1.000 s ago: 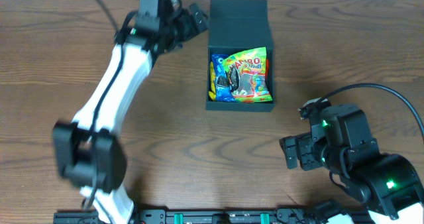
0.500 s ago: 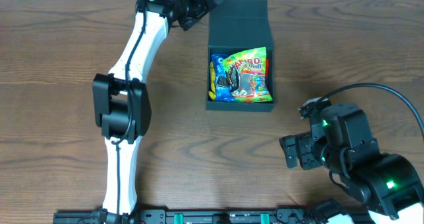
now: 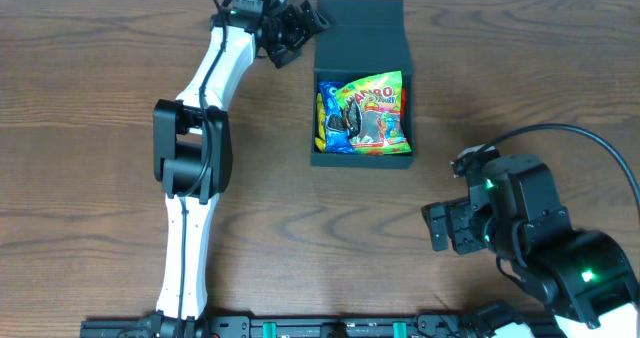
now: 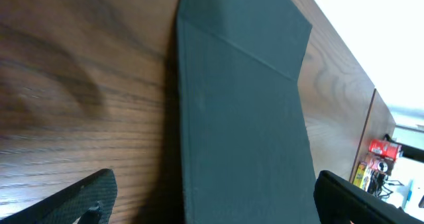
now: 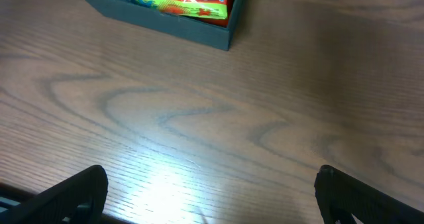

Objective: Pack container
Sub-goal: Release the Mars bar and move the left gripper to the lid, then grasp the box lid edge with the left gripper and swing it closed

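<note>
The container (image 3: 362, 159) is sitting far centre, a Haribo bag (image 3: 375, 113) showing inside. The left gripper (image 3: 300, 33) is hovering released beside the open flap lid (image 3: 360, 23), probably lining up to fold it shut. The right gripper (image 3: 441, 229) is waiting near right, spread and empty.

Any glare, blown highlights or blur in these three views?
Overhead: evenly lit and sharp. Left wrist: the upper-right background is blown out white, and the container's open lid fills the middle of the frame, slightly soft. Right wrist: a bright glare patch on the table near the bottom.
</note>
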`<action>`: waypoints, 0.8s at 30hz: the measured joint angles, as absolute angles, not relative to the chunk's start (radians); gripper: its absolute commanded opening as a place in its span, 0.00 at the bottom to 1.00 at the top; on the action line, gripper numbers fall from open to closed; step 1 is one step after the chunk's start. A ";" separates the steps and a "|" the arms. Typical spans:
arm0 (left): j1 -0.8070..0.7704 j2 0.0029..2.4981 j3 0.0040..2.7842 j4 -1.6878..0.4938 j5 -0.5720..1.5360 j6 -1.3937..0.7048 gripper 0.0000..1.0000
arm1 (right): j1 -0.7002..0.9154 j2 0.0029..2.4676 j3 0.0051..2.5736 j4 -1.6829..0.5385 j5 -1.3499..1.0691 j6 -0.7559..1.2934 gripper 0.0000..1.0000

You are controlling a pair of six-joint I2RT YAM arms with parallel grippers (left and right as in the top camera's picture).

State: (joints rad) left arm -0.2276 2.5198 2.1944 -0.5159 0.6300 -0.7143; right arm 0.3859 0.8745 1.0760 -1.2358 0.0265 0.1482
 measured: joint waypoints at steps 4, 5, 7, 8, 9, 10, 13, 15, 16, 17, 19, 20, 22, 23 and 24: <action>-0.246 2.526 2.194 -0.508 0.634 -0.714 0.96 | 0.386 0.888 1.076 -1.235 0.027 0.148 0.99; -0.251 2.530 2.194 -0.499 0.641 -0.714 0.96 | 0.386 0.890 1.076 -1.235 0.027 0.148 0.99; -0.262 2.538 2.194 -0.485 0.651 -0.713 0.96 | 0.386 0.894 1.076 -1.234 0.027 0.148 0.99; -0.268 2.542 2.194 -0.476 0.655 -0.713 0.96 | 0.386 0.895 1.076 -1.234 0.027 0.148 0.99; -0.274 2.547 2.194 -0.463 0.661 -0.710 0.96 | 0.386 0.895 1.076 -1.233 0.028 0.148 0.99; -0.279 2.550 2.194 -0.453 0.670 -0.709 0.96 | 0.386 0.895 1.076 -1.233 0.028 0.148 0.99; -0.297 2.562 2.194 -0.432 0.694 -0.696 0.96 | 0.386 0.895 1.076 -1.233 0.031 0.148 0.99; -0.309 2.566 2.194 -0.414 0.701 -0.677 0.96 | 0.386 0.895 1.076 -1.232 0.035 0.148 0.99; -0.311 2.566 2.194 -0.405 0.702 -0.673 0.96 | 0.386 0.895 1.076 -1.233 0.035 0.148 0.99; -0.315 2.566 2.194 -0.391 0.704 -0.668 0.96 | 0.386 0.895 1.076 -1.233 0.035 0.148 0.99; -0.318 2.566 2.194 -0.356 0.710 -0.658 0.96 | 0.386 0.895 1.076 -1.233 0.038 0.148 0.99; -0.318 2.566 2.194 -0.334 0.719 -0.654 0.96 | 0.386 0.895 1.076 -1.233 0.040 0.148 0.99; -0.317 2.566 2.194 -0.290 0.738 -0.652 0.96 | 0.386 0.895 1.076 -1.233 0.050 0.148 0.99; -0.317 2.566 2.194 -0.270 0.748 -0.651 0.97 | 0.386 0.895 1.076 -1.232 0.054 0.148 0.99; -0.317 2.566 2.194 -0.249 0.760 -0.649 1.00 | 0.386 0.895 1.076 -1.232 0.056 0.148 0.99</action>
